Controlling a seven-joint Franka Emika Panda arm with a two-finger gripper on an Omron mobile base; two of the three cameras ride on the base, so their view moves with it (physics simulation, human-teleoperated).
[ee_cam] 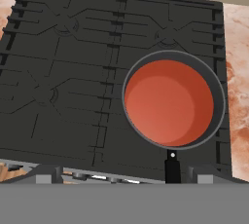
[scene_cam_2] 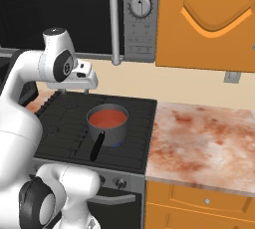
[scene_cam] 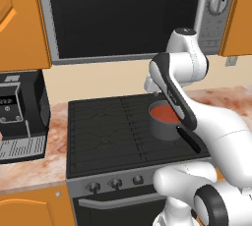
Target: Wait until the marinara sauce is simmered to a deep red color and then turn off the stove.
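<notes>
**Desk:** How is the arm sitting?

**Me:** I've got it folded high over the stove (scene_cam: 106, 131). It rises from the base, the elbow bends above the front edge, and the forearm reaches back toward the rear of the cooktop. The hand hangs above the stove's back half, behind the pan (scene_cam_2: 107, 126), camera aimed down at the grates.

**Desk:** And the gripper?

**Me:** The gripper (scene_cam_2: 74, 91) is clear of everything and holds nothing. In the base views I can't make out the fingers well, but the jaws are spread to their full width.

**Desk:** Where's the sauce?

**Me:** The sauce (ee_cam: 168, 102) fills the grey pan (ee_cam: 214, 79), which sits on the stove's front right burner, near the right edge by the marbled counter (scene_cam_2: 204, 138). It reads orange-red, a flat smooth disc, a touch darker along one side. In the right base view there's a faint blue glow under the pan.

**Desk:** Which way does the handle point?

**Me:** The black handle (scene_cam_2: 97, 146) runs from the pan toward the stove's front panel, so the pan's long axis goes front to back, slightly angled toward the robot. Its tip ends just short of the front edge, above the row of knobs (scene_cam: 115, 184).

**Desk:** Anything else near the stove?

**Me:** The microwave (scene_cam: 128, 16) hangs above it, and a dark coffee machine (scene_cam: 19, 117) stands on the counter to its left.
</notes>
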